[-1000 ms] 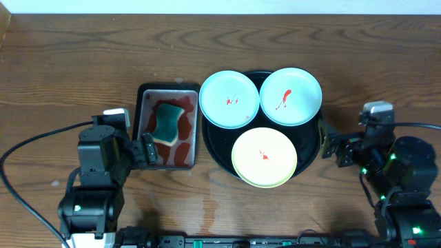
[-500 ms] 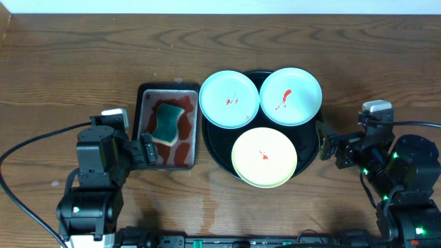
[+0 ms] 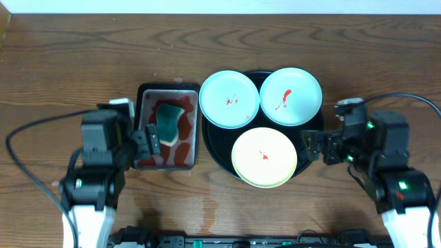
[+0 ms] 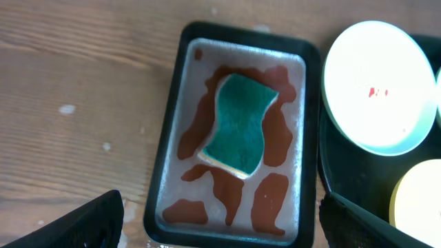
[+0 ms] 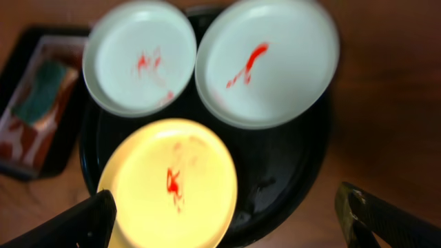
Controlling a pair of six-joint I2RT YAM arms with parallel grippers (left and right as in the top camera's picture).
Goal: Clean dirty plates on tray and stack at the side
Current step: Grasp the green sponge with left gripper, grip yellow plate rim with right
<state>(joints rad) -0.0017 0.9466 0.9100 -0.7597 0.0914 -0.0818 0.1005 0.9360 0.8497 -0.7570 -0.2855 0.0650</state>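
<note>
Three dirty plates with red smears lie on the round black tray (image 3: 215,148): a mint-blue plate (image 3: 229,99) at its back left, a second mint-blue plate (image 3: 291,96) at its back right, and a yellow plate (image 3: 264,157) in front. My left gripper (image 3: 149,143) stands open over the near left part of a small rectangular tray (image 3: 141,114), empty. My right gripper (image 3: 315,146) is open at the black tray's right rim, empty. In the right wrist view the yellow plate (image 5: 169,182) sits nearest between my fingers, with the black tray (image 5: 275,165) under it.
The small rectangular tray (image 4: 169,138) holds red-brown stains and a green sponge (image 4: 241,124); it touches the black tray's left side. Bare wooden table surrounds both trays. Cables trail from each arm at the left and right edges.
The left arm has barely moved, still over the small tray's edge; the right one has moved lower and a little left, over the black tray's rim. Both grippers stayed open.
</note>
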